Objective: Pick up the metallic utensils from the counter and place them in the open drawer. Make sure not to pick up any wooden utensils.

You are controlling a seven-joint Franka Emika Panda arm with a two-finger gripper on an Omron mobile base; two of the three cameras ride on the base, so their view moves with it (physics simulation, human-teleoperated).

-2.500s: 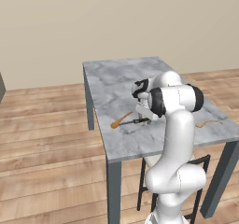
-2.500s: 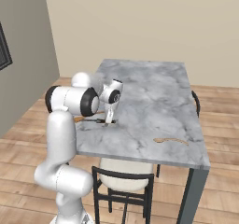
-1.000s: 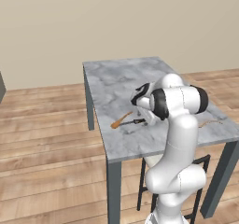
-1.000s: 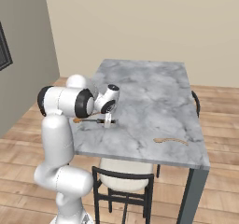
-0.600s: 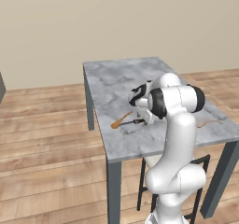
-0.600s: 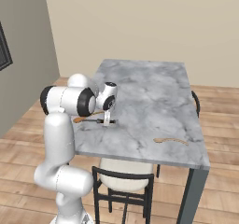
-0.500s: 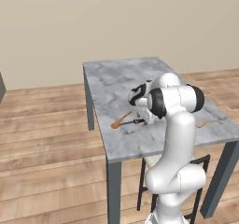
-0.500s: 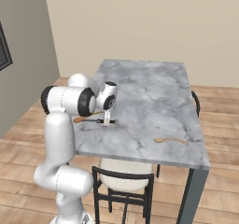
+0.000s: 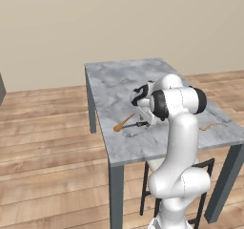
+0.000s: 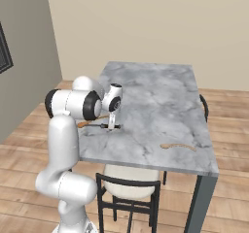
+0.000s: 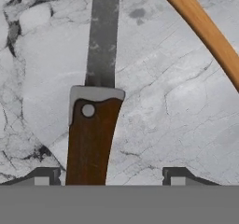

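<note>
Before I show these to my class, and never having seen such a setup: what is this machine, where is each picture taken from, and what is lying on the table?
The machine is a white robot arm with a two-finger gripper at its end. Two pictures come from cameras behind it, to its left and right, looking down over a marble counter. The third comes from a camera on the hand itself, looking straight down along the gripper.

On the counter lie a knife with a grey blade and dark brown handle, an orange-brown wooden spoon beside it, and a thin light-brown wooden piece near the other edge.

The gripper sits low over the knife, a finger tip on each side of the handle. Its jaws are apart, and nothing is lifted; the knife lies flat on the marble.
</note>
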